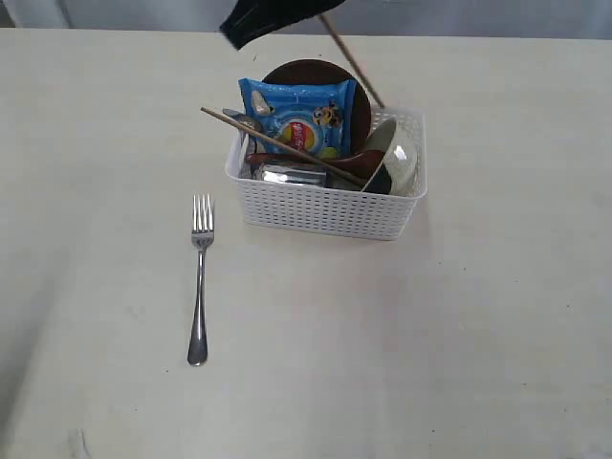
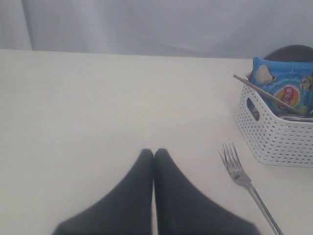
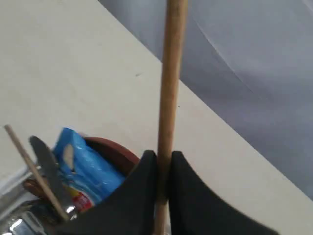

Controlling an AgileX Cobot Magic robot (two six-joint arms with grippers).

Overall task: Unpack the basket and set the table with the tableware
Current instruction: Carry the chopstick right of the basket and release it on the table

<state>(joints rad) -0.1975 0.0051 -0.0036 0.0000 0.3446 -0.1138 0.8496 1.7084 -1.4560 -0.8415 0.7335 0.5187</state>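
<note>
We look over a wide pale desk (image 1: 478, 335) with a grey curtain (image 2: 171, 24) behind it. The white basket (image 1: 325, 206) stands toward the far side, holding a plate (image 1: 306, 69), a snack bag (image 1: 296, 115) and a bowl (image 1: 400, 158). Our right end effector (image 3: 164, 157) hangs above its far side, pinched on a chopstick (image 3: 171, 73) that slants down toward the basket's far right corner. A second chopstick (image 1: 277, 143) lies slantwise across the basket. Our left end effector (image 2: 154, 152) is closed and empty over bare desk. The fork (image 1: 200, 277) lies beside it on the basket's side, tines toward the far edge.
</note>
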